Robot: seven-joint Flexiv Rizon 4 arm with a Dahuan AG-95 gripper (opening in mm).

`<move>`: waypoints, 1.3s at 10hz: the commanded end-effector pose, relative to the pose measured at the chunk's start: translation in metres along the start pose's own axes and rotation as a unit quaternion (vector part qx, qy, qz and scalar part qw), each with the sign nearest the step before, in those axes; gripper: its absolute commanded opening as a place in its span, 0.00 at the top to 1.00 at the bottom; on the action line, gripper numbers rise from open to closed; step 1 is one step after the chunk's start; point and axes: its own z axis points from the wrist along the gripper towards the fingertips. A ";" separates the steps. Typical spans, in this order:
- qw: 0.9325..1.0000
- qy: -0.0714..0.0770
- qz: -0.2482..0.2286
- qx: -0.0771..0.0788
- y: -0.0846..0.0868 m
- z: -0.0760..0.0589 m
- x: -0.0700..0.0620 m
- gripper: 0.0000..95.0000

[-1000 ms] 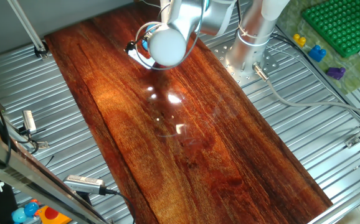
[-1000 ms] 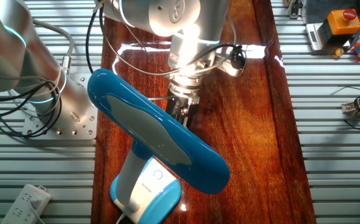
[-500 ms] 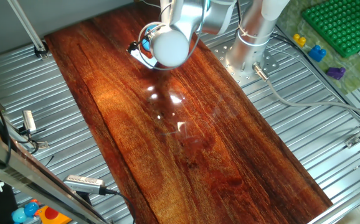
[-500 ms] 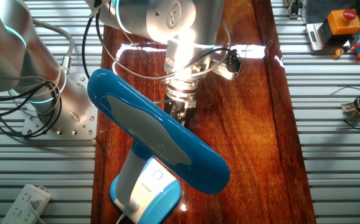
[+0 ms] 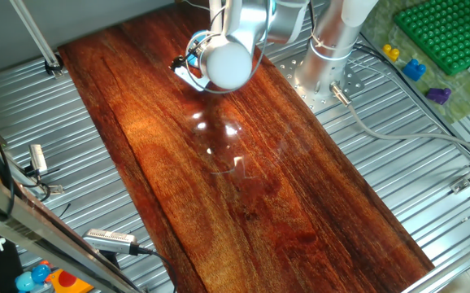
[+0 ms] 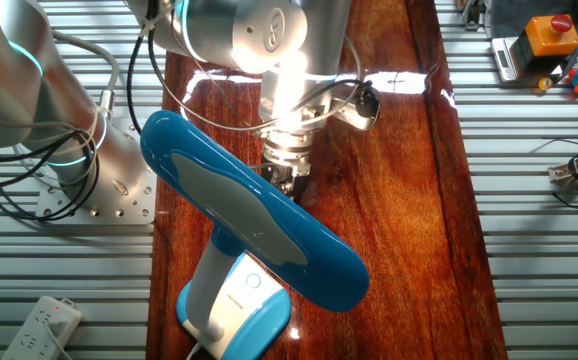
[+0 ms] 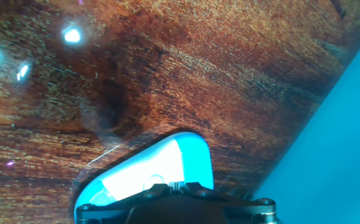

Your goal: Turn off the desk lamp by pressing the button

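On the dark red wooden worktop (image 6: 399, 200), seen from the other fixed view, the desk lamp (image 6: 239, 295) stands at about 6 o'clock, its light-blue base near the bottom edge of the frame. Its long blue head slants from roughly 10 o'clock down toward 5 o'clock, above the base. The button (image 6: 253, 281) sits on the white centre panel of the base, just below the head's lower edge. The end effector (image 6: 289, 182) hangs at about 12 o'clock from the lamp base, pointing down; the lamp head hides its tips, but its fingers are closed. From the hand view, the blue-and-white base (image 7: 161, 174) lies at 6 o'clock, partly behind the dark hand body, with the blue head filling the 4 o'clock corner. A white power strip (image 6: 39, 325) lies at 8 o'clock on the ribbed metal.
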 end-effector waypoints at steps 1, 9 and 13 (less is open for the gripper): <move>1.000 -0.008 0.001 0.003 0.001 0.004 0.001 1.00; 1.000 -0.015 -0.001 -0.001 -0.003 0.005 0.013 1.00; 1.000 0.002 -0.004 -0.012 -0.003 0.005 0.013 1.00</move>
